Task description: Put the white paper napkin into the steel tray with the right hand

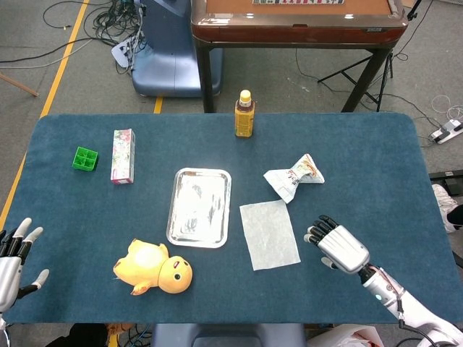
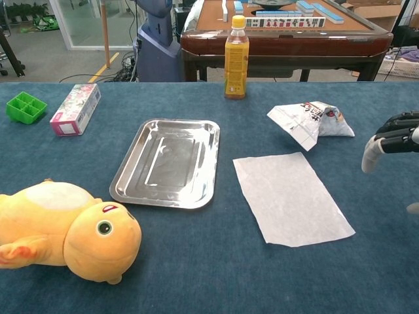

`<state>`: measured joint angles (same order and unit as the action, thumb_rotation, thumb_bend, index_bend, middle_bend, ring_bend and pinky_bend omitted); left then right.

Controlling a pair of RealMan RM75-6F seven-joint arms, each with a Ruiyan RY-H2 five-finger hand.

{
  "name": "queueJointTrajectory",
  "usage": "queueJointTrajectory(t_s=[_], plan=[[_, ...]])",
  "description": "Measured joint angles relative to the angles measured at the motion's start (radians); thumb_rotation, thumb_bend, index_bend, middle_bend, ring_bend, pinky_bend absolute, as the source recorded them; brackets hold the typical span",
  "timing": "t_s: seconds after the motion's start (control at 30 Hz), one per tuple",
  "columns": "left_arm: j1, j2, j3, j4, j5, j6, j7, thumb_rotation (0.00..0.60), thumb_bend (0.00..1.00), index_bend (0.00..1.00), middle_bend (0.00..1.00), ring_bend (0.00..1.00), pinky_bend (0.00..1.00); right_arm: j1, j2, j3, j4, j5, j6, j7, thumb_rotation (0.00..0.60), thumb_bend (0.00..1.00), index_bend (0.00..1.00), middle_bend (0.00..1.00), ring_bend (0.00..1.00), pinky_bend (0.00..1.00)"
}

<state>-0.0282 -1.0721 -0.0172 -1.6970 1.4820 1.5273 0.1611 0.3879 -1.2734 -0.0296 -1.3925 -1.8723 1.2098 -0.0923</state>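
The white paper napkin [image 1: 269, 233] [image 2: 291, 195] lies flat on the blue table, just right of the steel tray [image 1: 200, 207] [image 2: 169, 162], which holds nothing. My right hand [image 1: 336, 243] [image 2: 393, 141] hovers a little right of the napkin with its fingers spread, holding nothing and not touching the paper. My left hand [image 1: 14, 256] stays at the table's near left edge, fingers apart and holding nothing; the chest view does not show it.
A crumpled snack bag [image 1: 294, 176] lies just behind the napkin. A yellow bottle [image 1: 244, 114] stands at the back. A yellow plush toy [image 1: 154, 266] sits in front of the tray. A pink box [image 1: 123, 155] and green block [image 1: 85, 158] lie far left.
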Motion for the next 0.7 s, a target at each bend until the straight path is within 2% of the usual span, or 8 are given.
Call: queueJointTrajectory(t_s=[0.7], plan=[[0.000,-0.005,0.002,-0.001,-0.010,-0.016,0.003,0.600,0.22,0.15,0.02,0.08,0.03,0.102,-0.237,-0.041,0.356,-0.025,0.003,0.096,0.600,0.12,0.40,0.34,0.22,0.22]])
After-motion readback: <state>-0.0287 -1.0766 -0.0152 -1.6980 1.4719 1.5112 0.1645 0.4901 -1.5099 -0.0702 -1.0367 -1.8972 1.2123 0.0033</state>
